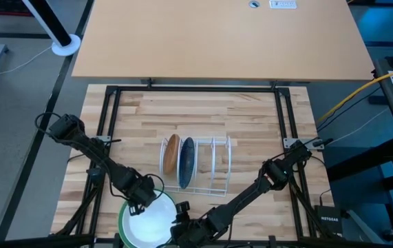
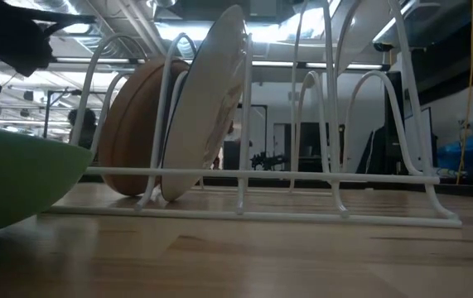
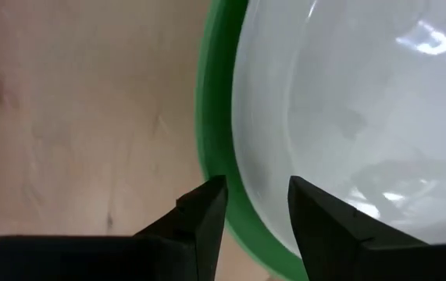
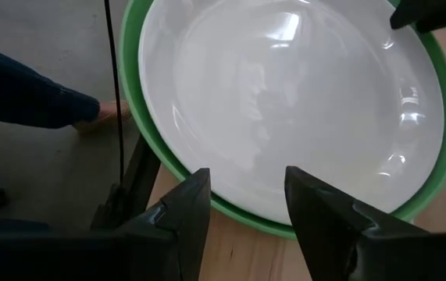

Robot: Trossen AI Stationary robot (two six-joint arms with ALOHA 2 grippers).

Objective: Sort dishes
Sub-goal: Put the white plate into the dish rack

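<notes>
Down at the near edge of the table (image 1: pixel 251 124), the white plate (image 1: pixel 148 222) lies inside the green plate (image 1: pixel 122 222), so only a green rim shows around it; this stack is close to the table's front edge, a little left of the middle. Both grippers are at this stack; the left gripper (image 1: pixel 143 199) is over its far-left rim, its fingers (image 3: pixel 203 215) apart, with the green rim and the edge of the white plate seen between them; it is released and holds nothing. The right gripper (image 1: pixel 181 226) is at the stack's right side, just beside the rim; its fingers (image 4: pixel 187 207) are also parted, pointing over the rims of both plates, and nothing is clenched.

Behind the stack stands the white rack (image 1: pixel 213 165), near the middle of the table; the brown plate (image 1: pixel 173 153) stands upright in its leftmost slot and the blue plate (image 1: pixel 186 162) upright in the next slot, the two just beside each other; the other slots to the right hold no plate. In the low view the green plate (image 2: pixel 21 174) shows at the left, in front of the rack (image 2: pixel 335 124).
</notes>
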